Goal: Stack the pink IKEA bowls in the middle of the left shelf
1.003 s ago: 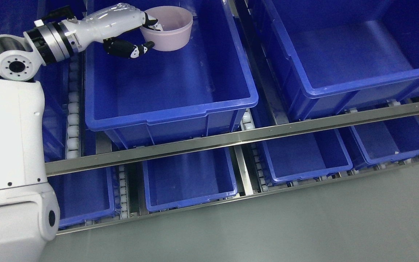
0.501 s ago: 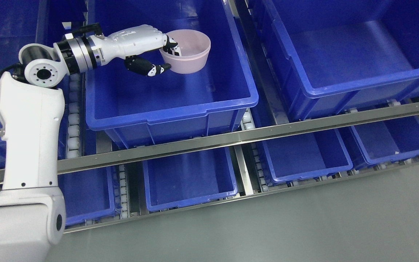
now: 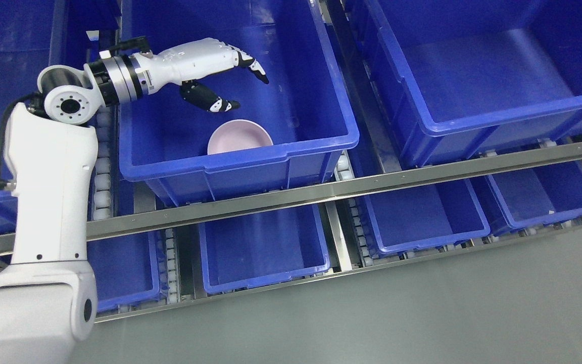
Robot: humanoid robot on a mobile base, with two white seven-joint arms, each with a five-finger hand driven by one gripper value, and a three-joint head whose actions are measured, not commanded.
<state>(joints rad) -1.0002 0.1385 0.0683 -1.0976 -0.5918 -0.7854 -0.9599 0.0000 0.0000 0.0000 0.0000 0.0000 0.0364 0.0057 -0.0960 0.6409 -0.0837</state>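
Observation:
A pink bowl rests on the floor of the big blue bin on the middle shelf, close to the bin's front wall, which hides its lower part. My left hand hovers above and behind the bowl, inside the bin, with its fingers spread and nothing in them. The thumb points down toward the bowl without touching it. The white left arm comes up from the lower left corner. No right arm shows.
A second large blue bin stands to the right on the same shelf. A metal rail runs along the shelf front. Smaller blue bins sit on the shelf below. Grey floor fills the lower right.
The left hand carried the bowl toward the front of the bin, then let it go. The bowl now lies low by the front wall and the fingers have spread.

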